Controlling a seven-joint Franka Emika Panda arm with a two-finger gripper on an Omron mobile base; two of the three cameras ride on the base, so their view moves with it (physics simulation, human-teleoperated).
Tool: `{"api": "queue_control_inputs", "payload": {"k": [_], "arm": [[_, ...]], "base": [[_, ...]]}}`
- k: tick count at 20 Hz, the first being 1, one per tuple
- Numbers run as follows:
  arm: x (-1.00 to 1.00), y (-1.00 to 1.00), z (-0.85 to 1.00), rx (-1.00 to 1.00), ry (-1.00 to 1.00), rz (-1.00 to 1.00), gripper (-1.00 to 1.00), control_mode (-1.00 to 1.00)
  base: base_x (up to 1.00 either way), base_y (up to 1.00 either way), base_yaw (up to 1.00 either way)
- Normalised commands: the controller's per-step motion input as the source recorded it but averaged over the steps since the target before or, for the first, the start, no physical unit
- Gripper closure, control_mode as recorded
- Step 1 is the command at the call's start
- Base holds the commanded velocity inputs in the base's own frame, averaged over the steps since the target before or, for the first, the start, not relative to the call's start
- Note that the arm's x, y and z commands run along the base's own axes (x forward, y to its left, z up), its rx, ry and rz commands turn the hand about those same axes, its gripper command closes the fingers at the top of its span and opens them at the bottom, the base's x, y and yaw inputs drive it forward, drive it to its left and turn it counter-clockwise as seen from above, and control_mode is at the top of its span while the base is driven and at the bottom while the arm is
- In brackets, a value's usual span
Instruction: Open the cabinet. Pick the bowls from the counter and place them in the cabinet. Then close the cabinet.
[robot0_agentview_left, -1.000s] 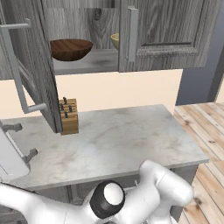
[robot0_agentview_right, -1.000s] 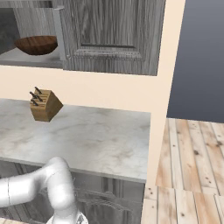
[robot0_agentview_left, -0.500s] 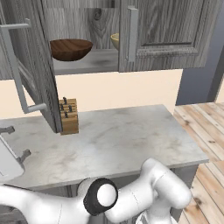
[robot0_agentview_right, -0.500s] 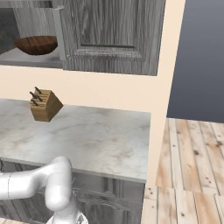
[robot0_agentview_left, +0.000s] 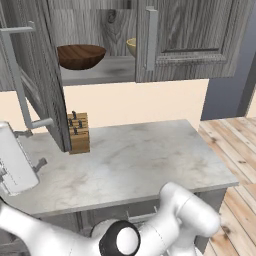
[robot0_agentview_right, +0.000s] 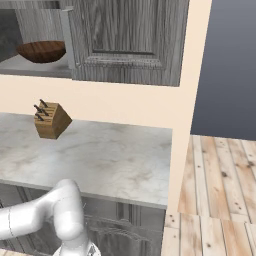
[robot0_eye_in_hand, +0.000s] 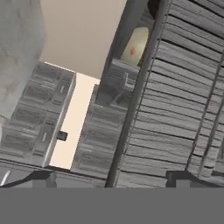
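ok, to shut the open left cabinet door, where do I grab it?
Mid-length on the vertical bar handle of the open left door. Two posts hold it off the panel, so the jaws can probably straddle it from the outer, left-facing side.

The left base view looks forward and slightly down from behind the arm, left of the knife block, taking in the worktop and the open cabinet above it. The right base view faces the same way from right of the block, so both share block, worktop, cabinet and the brown bowl on its shelf. The hand view sits close to a cabinet door, rolled hard, looking past its long edge at the beige bowl.
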Motion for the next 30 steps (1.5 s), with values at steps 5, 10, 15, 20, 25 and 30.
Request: {"api": "queue_control_inputs", "payload": {"k": [5,10,15,20,25,30], "arm": [[0.54,0.0,0.22,0.04,0.37,-0.02,-1.0,-1.0],[0.63,0.09,0.33,0.0,0.42,0.0,-1.0,-1.0],[0.16,0.0,0.67,0.0,0.35,-0.02,-1.0,-1.0],[0.0,-0.23,0.64,0.0,0.29,-0.07,-1.0,-1.0],[0.0,-0.74,0.3,0.0,0.33,0.0,-1.0,-1.0],[0.0,-1.0,0.15,0.0,0.22,0.0,-1.0,-1.0]], "base": [[0.0,0.0,0.0],[0.0,0.0,0.0],[0.0,0.0,0.0],[0.0,0.0,0.0],[0.0,0.0,0.0],[0.0,0.0,0.0]]}}
